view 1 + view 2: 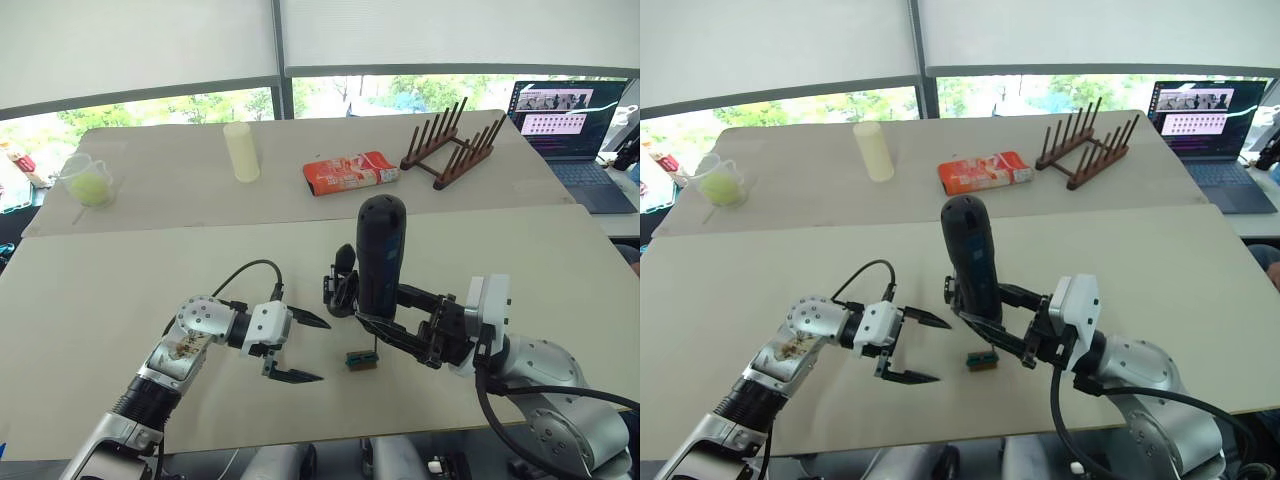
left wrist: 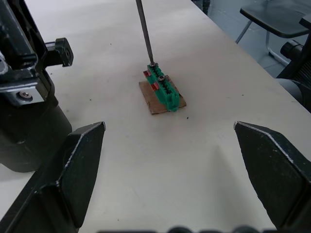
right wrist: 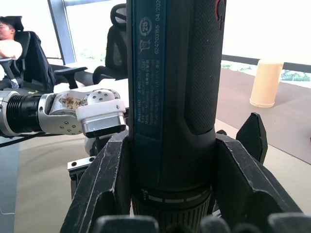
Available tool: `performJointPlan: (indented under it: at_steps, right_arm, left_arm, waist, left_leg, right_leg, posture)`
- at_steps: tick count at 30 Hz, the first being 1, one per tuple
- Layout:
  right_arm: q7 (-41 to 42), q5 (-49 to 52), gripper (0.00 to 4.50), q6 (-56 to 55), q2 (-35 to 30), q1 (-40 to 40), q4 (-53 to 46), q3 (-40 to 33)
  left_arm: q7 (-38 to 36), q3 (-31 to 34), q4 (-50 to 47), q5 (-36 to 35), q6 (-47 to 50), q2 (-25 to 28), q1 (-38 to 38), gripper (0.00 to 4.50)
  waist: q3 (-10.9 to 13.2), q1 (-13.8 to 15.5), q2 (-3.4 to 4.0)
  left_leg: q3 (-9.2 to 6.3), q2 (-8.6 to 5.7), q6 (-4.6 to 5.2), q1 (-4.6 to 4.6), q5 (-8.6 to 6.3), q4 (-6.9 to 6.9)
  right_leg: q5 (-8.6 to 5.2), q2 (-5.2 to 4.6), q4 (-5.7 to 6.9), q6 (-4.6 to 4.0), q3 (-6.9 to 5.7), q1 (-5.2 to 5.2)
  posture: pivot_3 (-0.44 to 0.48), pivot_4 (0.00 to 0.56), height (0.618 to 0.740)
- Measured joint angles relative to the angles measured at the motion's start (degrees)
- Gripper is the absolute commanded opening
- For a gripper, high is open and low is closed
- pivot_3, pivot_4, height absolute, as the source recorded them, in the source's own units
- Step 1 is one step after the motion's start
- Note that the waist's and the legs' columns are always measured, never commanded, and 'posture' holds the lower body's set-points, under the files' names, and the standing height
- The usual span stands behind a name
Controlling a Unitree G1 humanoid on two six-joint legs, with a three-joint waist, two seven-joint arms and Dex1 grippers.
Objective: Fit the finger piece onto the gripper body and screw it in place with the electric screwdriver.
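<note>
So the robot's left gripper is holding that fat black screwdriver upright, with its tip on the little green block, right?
Not quite: the right gripper holds the electric screwdriver, as the right eye view shows. The left gripper is open and holds nothing. The rest stands: the tool is upright, its bit on the green block.

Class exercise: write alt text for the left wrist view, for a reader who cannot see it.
A thin metal screwdriver bit stands with its tip on a small green block on a pale table. The left gripper is open, its two black fingers framing the block, with a black assembly alongside.
</note>
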Motion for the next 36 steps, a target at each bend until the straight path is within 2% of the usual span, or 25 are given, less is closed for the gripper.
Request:
performJointPlan:
  at_steps: [36]
  right_arm:
    - [-0.22, -0.02, 1.9, 0.0, 0.0, 0.07, -0.05, -0.11]
  left_arm:
    - [-0.52, -0.13, 2.04, 0.04, -0.31, -0.21, -0.63, 4.5]
  waist:
    - [0.0, 0.0, 0.0]
  left_leg:
    - [0.0, 0.0, 0.0, 0.0, 0.0, 0.0]
  right_leg:
    - [0.0, 0.0, 0.0, 0.0, 0.0, 0.0]
  posture:
    - [0.0, 0.15, 0.74]
